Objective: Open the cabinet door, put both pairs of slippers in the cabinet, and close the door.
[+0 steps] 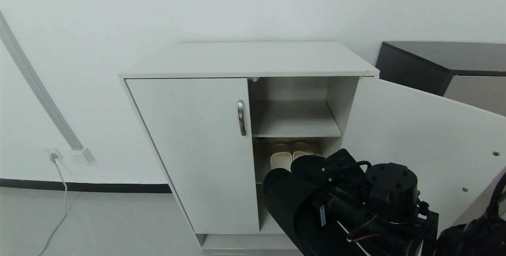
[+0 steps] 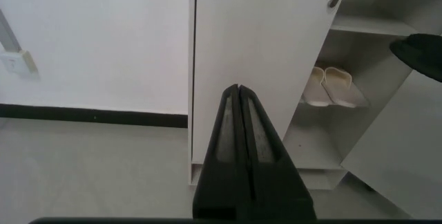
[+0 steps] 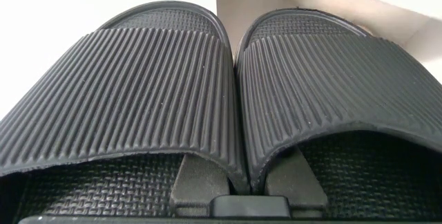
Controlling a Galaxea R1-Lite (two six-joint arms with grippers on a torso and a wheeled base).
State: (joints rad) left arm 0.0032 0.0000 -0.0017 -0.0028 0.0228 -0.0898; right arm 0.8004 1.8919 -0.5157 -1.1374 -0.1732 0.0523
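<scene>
The smooth white cabinet (image 1: 253, 60) stands with its right door (image 1: 419, 137) swung wide. The cream slippers (image 1: 291, 154), round-toed, sit side by side on its lower shelf. The right gripper (image 3: 247, 182) is clamped on the matte black slippers (image 3: 159, 79), whose straps are finely ribbed, at the opening's front edge. The left gripper (image 2: 239, 94) hangs before the closed left door (image 1: 193, 149), its flat fingers pressed together.

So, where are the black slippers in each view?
Head view: black slippers low, right of centre, before the open cabinet.
Left wrist view: one black tip beside the upper shelf.
Right wrist view: both ribbed straps close up, side by side.
Landmark: cream slippers, head and left wrist views.
</scene>
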